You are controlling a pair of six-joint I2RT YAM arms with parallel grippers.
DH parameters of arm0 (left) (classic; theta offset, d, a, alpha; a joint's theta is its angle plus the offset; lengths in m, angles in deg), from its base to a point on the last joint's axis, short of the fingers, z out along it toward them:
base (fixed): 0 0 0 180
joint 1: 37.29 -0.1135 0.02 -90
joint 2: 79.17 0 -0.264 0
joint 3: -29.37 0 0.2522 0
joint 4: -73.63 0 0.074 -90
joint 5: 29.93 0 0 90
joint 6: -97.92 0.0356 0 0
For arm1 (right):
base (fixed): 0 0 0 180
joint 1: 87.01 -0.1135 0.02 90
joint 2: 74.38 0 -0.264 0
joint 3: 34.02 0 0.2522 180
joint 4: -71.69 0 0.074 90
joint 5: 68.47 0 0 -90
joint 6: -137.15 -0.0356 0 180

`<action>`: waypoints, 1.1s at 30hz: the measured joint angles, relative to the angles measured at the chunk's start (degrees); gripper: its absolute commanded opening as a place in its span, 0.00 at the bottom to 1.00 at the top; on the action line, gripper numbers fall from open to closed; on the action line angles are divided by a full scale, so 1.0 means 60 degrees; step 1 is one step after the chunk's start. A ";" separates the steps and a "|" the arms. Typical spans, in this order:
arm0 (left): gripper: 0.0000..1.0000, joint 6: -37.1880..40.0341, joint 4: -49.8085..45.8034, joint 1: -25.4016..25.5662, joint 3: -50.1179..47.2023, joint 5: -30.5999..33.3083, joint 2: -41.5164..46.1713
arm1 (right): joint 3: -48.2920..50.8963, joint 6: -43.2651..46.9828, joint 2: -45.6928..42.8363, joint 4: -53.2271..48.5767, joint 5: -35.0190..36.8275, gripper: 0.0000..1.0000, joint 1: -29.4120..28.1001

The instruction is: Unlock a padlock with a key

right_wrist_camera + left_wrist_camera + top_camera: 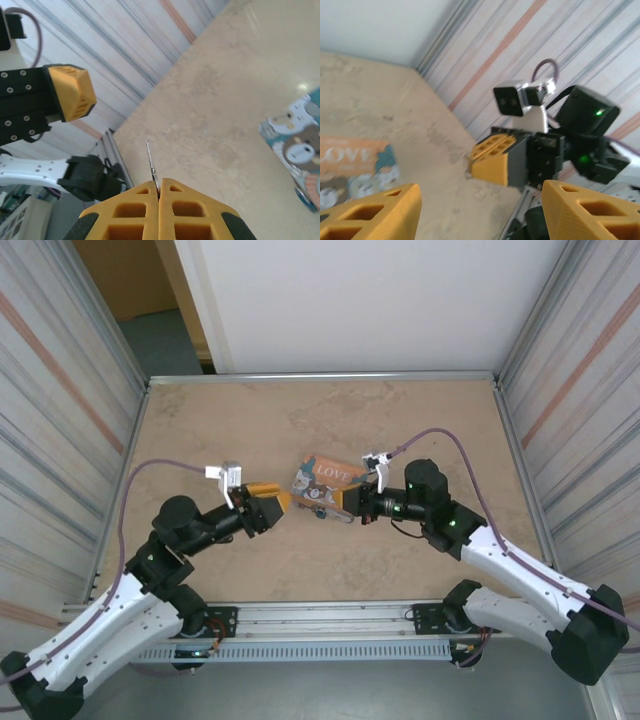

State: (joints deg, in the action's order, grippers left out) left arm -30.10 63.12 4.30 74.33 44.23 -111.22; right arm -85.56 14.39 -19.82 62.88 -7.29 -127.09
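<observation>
The key (151,159) is a thin silvery blade pinched at the tips of my right gripper (159,189), which is shut on it and points toward the left arm. In the top view the right gripper (346,506) hovers over the right end of the orange "LOVE" tin (330,478). My left gripper (277,502) faces it from the left, a short gap away. Its jaws stand open in the left wrist view, nothing between the fingers (370,212). A small dark bluish thing (318,510) at the tin's near edge may be the padlock; it is too small to tell.
The tin (350,160) lies flat near the middle of the beige table (400,420). Striped walls close in both sides, and a metal rail (330,618) carrying the arm bases runs along the near edge. Bare table stretches beyond the tin.
</observation>
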 measured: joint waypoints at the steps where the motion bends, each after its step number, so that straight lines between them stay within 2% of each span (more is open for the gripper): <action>1: 0.68 0.0036 -0.0317 0.0000 -0.0204 0.0131 0.0149 | 0.0117 0.0000 0.0069 -0.0004 0.0029 0.00 0.0069; 7: 0.73 0.0098 -0.1650 0.0000 -0.1228 0.0648 0.0444 | 0.0557 -0.0248 0.1064 0.0255 0.0055 0.00 0.0601; 12: 0.76 0.0131 -0.1727 0.0000 -0.1712 0.0645 -0.0280 | 0.0739 -0.0739 0.2131 0.0725 -0.0120 0.00 0.1078; 22: 0.78 0.0160 -0.0040 0.0007 -0.1934 0.0586 -0.2932 | 0.0758 -0.1191 0.3876 0.1920 -0.0444 0.00 0.1621; 33: 0.77 0.0372 0.1424 0.0029 -0.1792 0.0543 -0.5071 | 0.0754 -0.1195 0.4852 0.2543 -0.0492 0.00 0.1810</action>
State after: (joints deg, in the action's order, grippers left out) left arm -27.87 71.66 4.47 63.57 47.49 -141.65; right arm -81.04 7.23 9.30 78.14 -10.24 -116.22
